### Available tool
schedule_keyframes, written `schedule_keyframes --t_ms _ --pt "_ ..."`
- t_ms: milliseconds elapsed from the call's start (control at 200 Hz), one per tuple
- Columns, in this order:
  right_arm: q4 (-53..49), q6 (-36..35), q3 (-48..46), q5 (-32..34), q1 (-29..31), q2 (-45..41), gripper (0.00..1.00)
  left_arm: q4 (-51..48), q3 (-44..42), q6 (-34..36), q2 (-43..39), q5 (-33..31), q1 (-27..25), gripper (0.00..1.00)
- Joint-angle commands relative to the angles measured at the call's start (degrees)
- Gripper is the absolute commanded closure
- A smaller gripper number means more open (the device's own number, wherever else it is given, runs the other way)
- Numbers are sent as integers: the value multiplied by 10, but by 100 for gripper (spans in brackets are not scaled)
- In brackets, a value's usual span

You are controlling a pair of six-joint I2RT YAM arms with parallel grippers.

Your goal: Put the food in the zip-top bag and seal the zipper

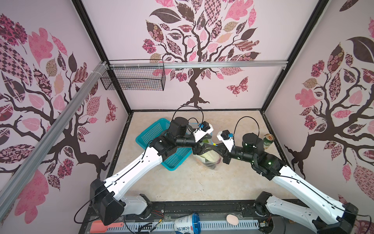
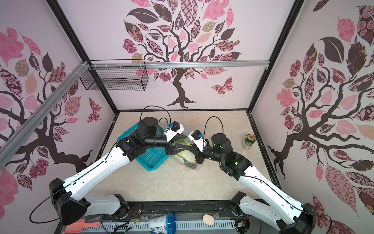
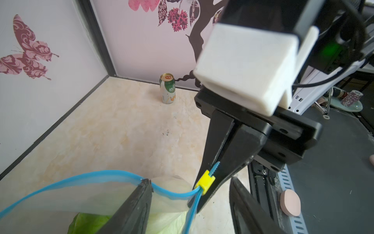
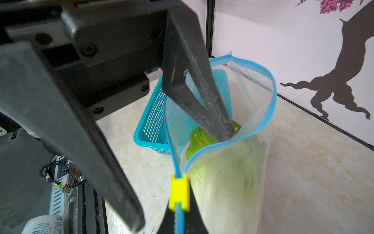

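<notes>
Standing upright near the middle of the beige marbled tabletop (image 1: 182, 182), the large clear crinkly zip-top bag (image 4: 242, 182) has its mouth gaping wide. Its thin light-blue zipper (image 4: 271, 101) curves in an open loop around the rim. The small yellow plastic slider (image 4: 179, 192) sits at the end nearest the right arm. The right gripper (image 4: 179, 212) is clamped tight on the zipper strip just beside that slider and holds this corner up.

The left gripper (image 3: 190, 180) has its jaws spread apart and grips nothing. One black finger (image 4: 202, 101) reaches down through the mouth, its tip against the pale green leafy lettuce (image 4: 202, 139) inside. The other finger hangs outside the bag wall.

The lettuce fills most of the bag's upper part. In a top view, darker and orange-tinted shapes show through the plastic lower down, too blurred to name.

A teal perforated plastic basket (image 1: 153, 131) lies just behind and beside the bag on the left arm's side, and the left arm covers much of it. A green and white drink can (image 1: 268, 141) stands upright near the right wall, well apart from the bag.
</notes>
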Motion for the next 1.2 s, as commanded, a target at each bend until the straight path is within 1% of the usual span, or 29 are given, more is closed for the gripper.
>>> schedule_keyframes --t_ms 0,55,115,150,220,335,450,560,595,710,805,895,960,1085,1135,1195 --pt "0 3 26 -16 -3 2 100 -18 38 21 9 -17 -7 34" --pt "3 3 24 -15 -3 1 100 -28 47 27 15 -17 -9 34" --pt "4 2 22 -12 -2 -1 100 -43 57 33 21 -19 -11 38" --pt "5 1 21 -11 -2 -1 100 -47 60 34 24 -18 -11 43" --pt "5 1 20 -10 -2 -1 100 -51 62 36 25 -19 -11 56" --pt "7 2 17 -3 -2 -4 100 -59 61 39 24 -20 -11 71" --pt "9 2 16 -1 -2 -6 100 -66 62 41 22 -20 -11 73" --pt "9 5 18 0 -2 -6 100 -74 64 43 22 -23 -11 81" --pt "7 4 18 1 -3 -7 100 -79 65 47 22 -30 -11 84" --pt "4 5 17 0 -3 -12 100 -91 62 65 18 -67 -11 88" --pt "3 7 18 -6 -2 -15 100 -94 65 78 16 -89 -10 88" --pt "0 7 19 -8 -3 -11 100 -99 75 80 18 -86 -10 87" --pt "-3 5 21 -10 -3 -7 100 -106 84 78 19 -74 -10 81" --pt "-9 1 25 -17 -3 0 100 -104 95 70 15 -46 -10 63" --pt "-10 -1 25 -19 -3 1 100 -102 100 70 12 -36 -10 58" --pt "-9 -1 25 -20 -3 1 100 -99 106 69 9 -23 -9 54"
